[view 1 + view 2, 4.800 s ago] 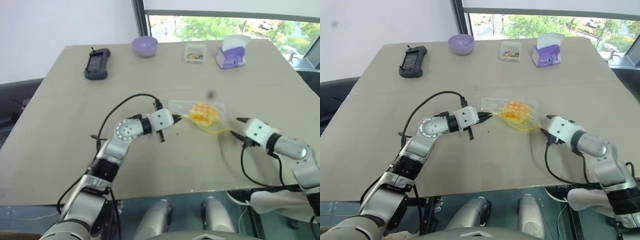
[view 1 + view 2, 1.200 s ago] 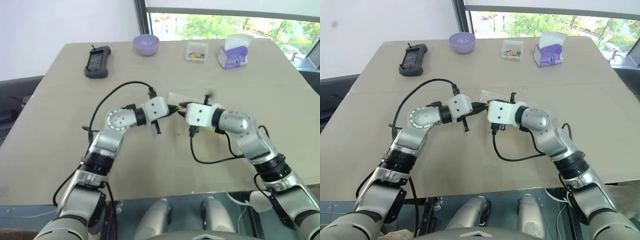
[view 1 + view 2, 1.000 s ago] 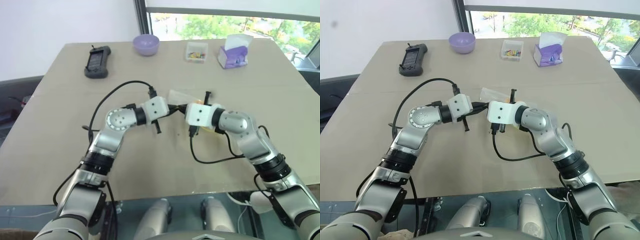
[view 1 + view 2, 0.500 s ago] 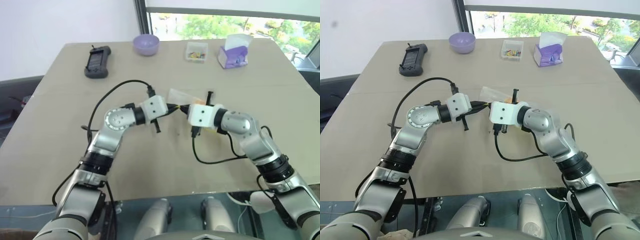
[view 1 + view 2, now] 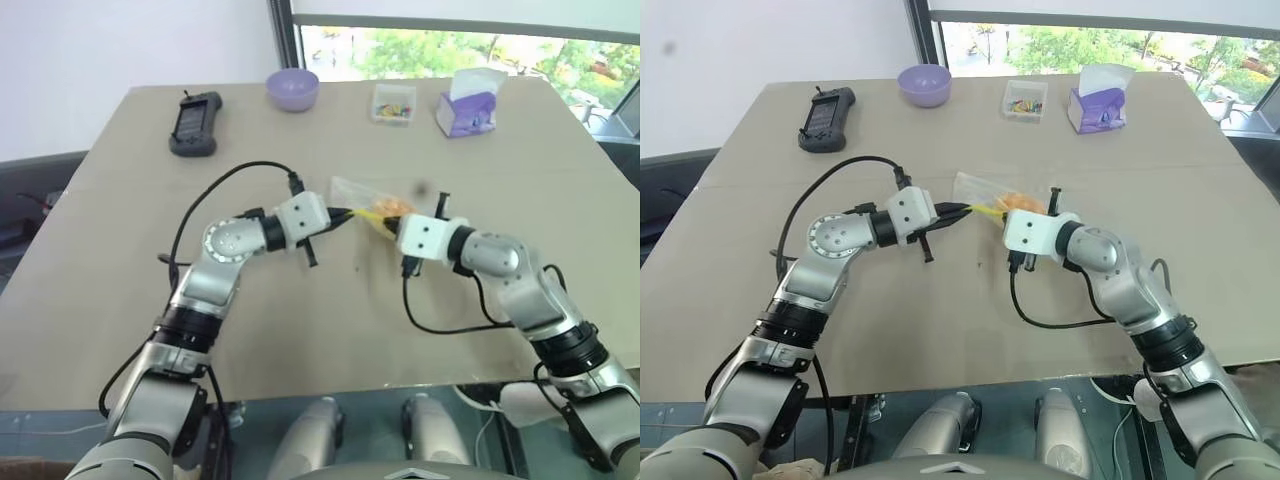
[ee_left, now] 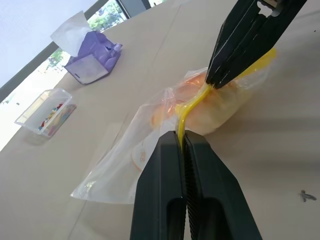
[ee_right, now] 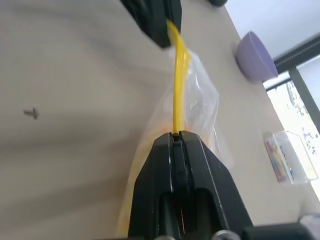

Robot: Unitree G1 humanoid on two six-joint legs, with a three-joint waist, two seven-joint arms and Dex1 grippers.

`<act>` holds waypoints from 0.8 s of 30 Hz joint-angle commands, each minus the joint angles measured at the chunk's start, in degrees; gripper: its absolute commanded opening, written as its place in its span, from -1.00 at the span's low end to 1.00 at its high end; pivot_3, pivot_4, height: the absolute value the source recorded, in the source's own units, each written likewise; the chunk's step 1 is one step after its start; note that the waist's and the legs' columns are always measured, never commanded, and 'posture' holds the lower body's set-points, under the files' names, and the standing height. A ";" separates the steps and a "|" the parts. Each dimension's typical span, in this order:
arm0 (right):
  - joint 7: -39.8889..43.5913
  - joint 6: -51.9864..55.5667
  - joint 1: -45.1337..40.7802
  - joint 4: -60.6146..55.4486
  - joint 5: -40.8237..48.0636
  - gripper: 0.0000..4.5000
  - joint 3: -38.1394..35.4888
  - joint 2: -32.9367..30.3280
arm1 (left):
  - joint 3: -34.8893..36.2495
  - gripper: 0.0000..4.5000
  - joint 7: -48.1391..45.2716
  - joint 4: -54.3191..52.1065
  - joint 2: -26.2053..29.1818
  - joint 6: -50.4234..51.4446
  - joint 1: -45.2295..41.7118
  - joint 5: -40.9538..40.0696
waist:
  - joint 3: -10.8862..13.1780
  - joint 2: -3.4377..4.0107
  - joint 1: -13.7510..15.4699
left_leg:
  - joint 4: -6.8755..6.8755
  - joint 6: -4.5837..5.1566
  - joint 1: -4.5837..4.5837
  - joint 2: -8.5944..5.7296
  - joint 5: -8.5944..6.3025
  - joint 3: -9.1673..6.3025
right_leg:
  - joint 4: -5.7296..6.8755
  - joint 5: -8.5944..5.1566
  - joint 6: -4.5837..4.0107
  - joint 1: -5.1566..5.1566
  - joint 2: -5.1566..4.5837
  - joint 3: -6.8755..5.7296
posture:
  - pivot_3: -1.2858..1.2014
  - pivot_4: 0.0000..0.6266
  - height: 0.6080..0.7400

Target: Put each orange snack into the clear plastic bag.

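Now, bag: the clear plastic bag (image 5: 372, 200) hangs over the middle of the table (image 5: 120, 290), its yellow strip (image 6: 192, 104) stretched sideways between both claws.
Snack: the orange snack (image 5: 1018, 205) sits inside it.
Left gripper (image 6: 181, 142): pinched on one strip end.
Right gripper (image 7: 176, 136): pinched on the strip part way along.

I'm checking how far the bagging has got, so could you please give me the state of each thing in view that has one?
Bag: lifted, yellow strip stretched between both grippers.
Bun: inside the bag.
Left gripper: shut on the strip.
Right gripper: shut on the strip.
Clear box: open, colourful bits inside.
Tissue box: tissue sticking out of the top.
Bowl: upright.
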 commanded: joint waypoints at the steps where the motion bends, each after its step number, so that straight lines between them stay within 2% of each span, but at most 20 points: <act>1: -1.12 0.60 0.95 -0.22 0.10 -0.98 -3.52 -1.97 | 3.27 -1.00 0.61 -2.42 1.10 -1.34 -0.43 -1.77 | 0.00 0.00 -0.01 | 0.00 0.00 0.00 0.00 0.00 0.00 | 0.00 0.00 0.00 0.00 0.00 0.00 | 0.03 -0.52 1.00; 12: -1.45 0.19 4.41 -0.70 1.22 -0.98 -7.76 -6.64 | 4.42 -1.00 1.06 -1.66 0.40 -0.73 -0.84 -1.94 | 0.00 -0.01 0.06 | -0.06 0.00 -0.01 0.01 0.00 0.02 | -0.05 0.00 0.00 0.00 0.00 0.00 | 0.03 -0.52 1.00; 15: -0.42 2.08 4.62 -2.54 4.16 -0.98 -8.55 -5.01 | 4.47 -1.00 1.21 -1.52 0.28 -0.64 -0.91 -1.89 | 0.00 -0.01 0.07 | -0.06 0.00 -0.01 0.02 0.00 0.02 | -0.06 0.00 0.00 0.00 -0.01 0.00 | 0.03 -0.52 1.00; 17: 2.69 5.01 4.26 -5.45 9.20 -0.98 -8.97 -3.17 | 4.32 -1.00 1.46 -1.38 0.20 -0.63 -0.94 -1.58 | 0.01 -0.01 0.08 | -0.06 0.00 -0.01 0.03 0.00 0.02 | -0.06 0.00 0.00 0.00 -0.01 0.00 | 0.03 -0.52 1.00; 18: 3.34 5.71 3.83 -6.56 10.63 -0.75 -9.00 -2.57 | 4.21 -1.00 1.59 -1.36 0.18 -0.63 -0.95 -1.42 | 0.01 -0.01 0.09 | -0.07 0.00 -0.01 0.05 0.00 0.00 | -0.07 0.00 0.00 0.01 -0.01 0.00 | 0.03 -0.52 1.00; 20: 3.62 6.87 3.16 -8.21 12.24 -0.47 -9.03 -1.56 | 3.94 -1.00 1.82 -1.45 0.18 -0.73 -0.82 -1.12 | 0.01 -0.01 0.09 | -0.07 0.00 -0.02 0.04 0.00 0.00 | -0.09 0.00 0.00 0.01 -0.01 0.00 | 0.03 -0.52 1.00; 21: 3.77 7.57 3.01 -8.84 12.79 -0.18 -9.01 -1.27 | 3.79 -1.00 1.88 -1.47 0.21 -0.84 -0.76 -0.98 | 0.01 -0.01 0.11 | -0.07 0.00 -0.02 0.04 0.00 -0.01 | -0.09 0.00 0.00 0.01 -0.01 -0.01 | 0.03 -0.52 1.00; 22: 4.23 8.13 2.80 -9.52 13.53 -0.03 -8.87 -1.10 | 3.67 -1.00 1.95 -1.41 0.23 -0.97 -0.74 -0.83 | 0.01 -0.01 0.13 | -0.07 0.00 -0.02 0.04 0.00 -0.01 | -0.09 0.00 0.00 0.01 -0.01 -0.01 | 0.03 -0.52 1.00; 24: 5.01 9.41 2.33 -10.61 15.02 -0.03 -8.62 -0.88 | 3.53 -1.00 2.02 -1.19 0.23 -1.24 -0.73 -0.63 | 0.01 -0.01 0.15 | -0.07 0.00 -0.02 0.04 0.00 -0.02 | -0.09 0.00 0.00 0.01 -0.01 -0.02 | 0.03 -0.52 1.00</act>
